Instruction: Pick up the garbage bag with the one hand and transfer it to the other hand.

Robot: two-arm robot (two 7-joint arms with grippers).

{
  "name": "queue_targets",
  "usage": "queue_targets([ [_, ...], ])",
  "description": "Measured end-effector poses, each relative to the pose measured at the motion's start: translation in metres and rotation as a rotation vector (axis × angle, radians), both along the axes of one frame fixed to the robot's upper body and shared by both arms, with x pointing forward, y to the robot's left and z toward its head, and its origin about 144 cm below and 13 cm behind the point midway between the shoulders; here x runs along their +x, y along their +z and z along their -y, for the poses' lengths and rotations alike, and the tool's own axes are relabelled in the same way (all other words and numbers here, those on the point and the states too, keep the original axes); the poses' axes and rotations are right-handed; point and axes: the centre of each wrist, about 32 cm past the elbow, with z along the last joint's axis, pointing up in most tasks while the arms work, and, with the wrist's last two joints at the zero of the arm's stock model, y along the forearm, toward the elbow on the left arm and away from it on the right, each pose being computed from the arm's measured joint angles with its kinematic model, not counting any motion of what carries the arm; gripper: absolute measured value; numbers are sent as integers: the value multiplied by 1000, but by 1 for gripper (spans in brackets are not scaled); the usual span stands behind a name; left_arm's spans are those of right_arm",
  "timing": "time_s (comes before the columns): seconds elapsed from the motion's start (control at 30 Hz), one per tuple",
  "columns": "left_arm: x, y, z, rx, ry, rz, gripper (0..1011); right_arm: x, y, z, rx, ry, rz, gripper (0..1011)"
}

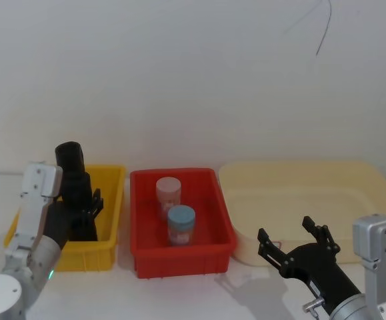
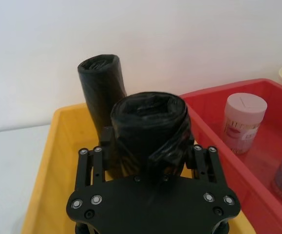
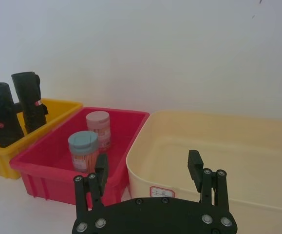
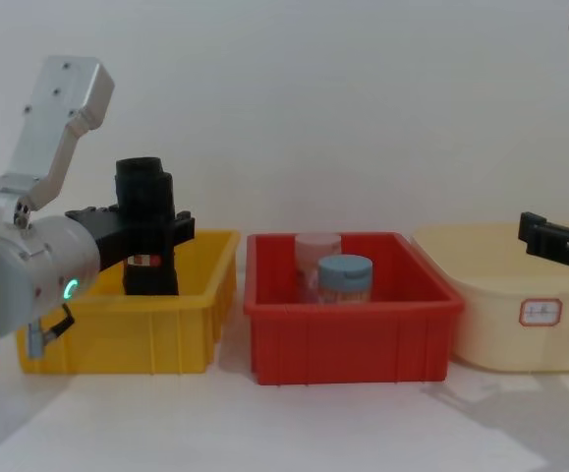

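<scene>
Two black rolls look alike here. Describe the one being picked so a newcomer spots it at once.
Start at the yellow plastic bin on the robot's left, next to the red bin. Two tall black cylindrical rolls of matte plastic stand in it; the garbage bag is the one between the left gripper's fingers, while the other roll stands free beside it.

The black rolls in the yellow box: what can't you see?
- Black plastic garbage bag roll: lower part, left wrist view, covered by the left hand.
- Second black roll: foot, same view, behind the first roll.
- Both bottoms: chest view, behind the yellow plastic bin's wall.
- Red-and-white labels: right wrist view, too small to read.
</scene>
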Motion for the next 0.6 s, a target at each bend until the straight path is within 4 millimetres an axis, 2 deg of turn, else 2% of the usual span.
queue_targets([
  [0.03, 2, 0, 1, 0, -4, 0, 840, 0, 0, 0, 0, 0, 0, 1000],
  [0.13, 6, 1, 2, -1, -12, 1, 712, 0, 0, 0, 0, 0, 0, 1000],
  [0.23, 8, 3, 3, -1, -19, 5, 657, 0, 0, 0, 0, 0, 0, 1000],
  [0.27, 8, 4, 3, -1, -25, 8, 592, 0, 0, 0, 0, 0, 0, 1000],
  [0.6, 7, 26, 6, -10, -71, 70, 498, 0, 0, 0, 0, 0, 0, 1000],
])
